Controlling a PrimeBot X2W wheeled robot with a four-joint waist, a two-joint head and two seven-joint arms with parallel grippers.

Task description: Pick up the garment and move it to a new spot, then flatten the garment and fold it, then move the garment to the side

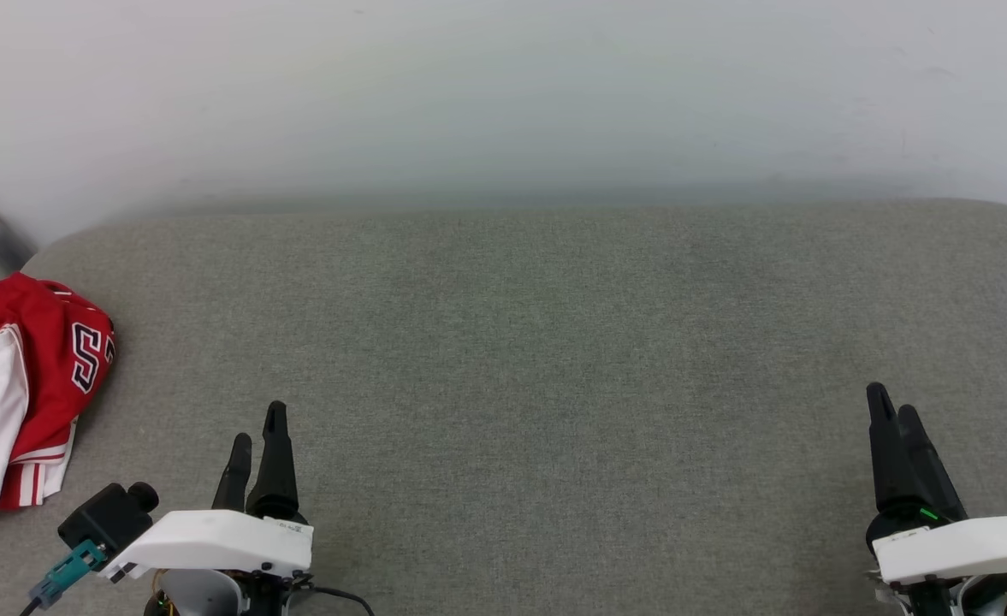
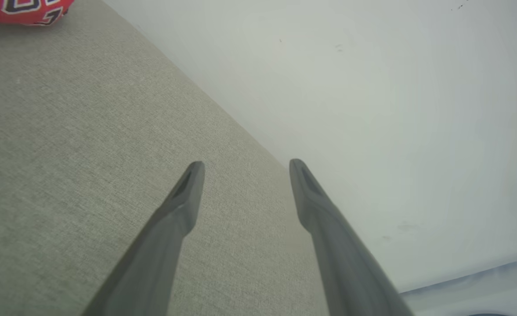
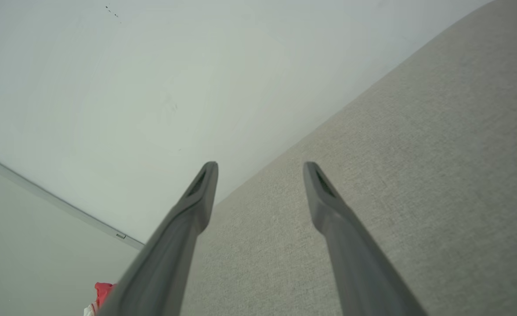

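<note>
Garment: the garment [image 1: 28,385], a red jersey with white sleeves, lies bunched in a heap at the far left of the surface [image 1: 503,342], cut off by the head view's left edge.
Garment detail: part of a black, white-outlined numeral faces up on the red cloth; red-white striped trim shows at the near end.
Left tool: the left tool [image 1: 259,425] hovers high at the near left, to the right of the heap and apart from it, fingers spread wide with nothing between them.
Left wrist view: the left tool [image 2: 247,164] points over bare grey cloth toward the wall [image 1: 503,103]; a strip of the garment [image 2: 21,11] shows in the top left corner.
Right tool: the right tool [image 1: 892,402] sits at the near right, well apart from the garment, jaws wide and empty.
Right wrist view: the right tool [image 3: 261,164] points along the surface's far edge; a scrap of the garment [image 3: 102,292] peeks out beside its left finger.
</note>
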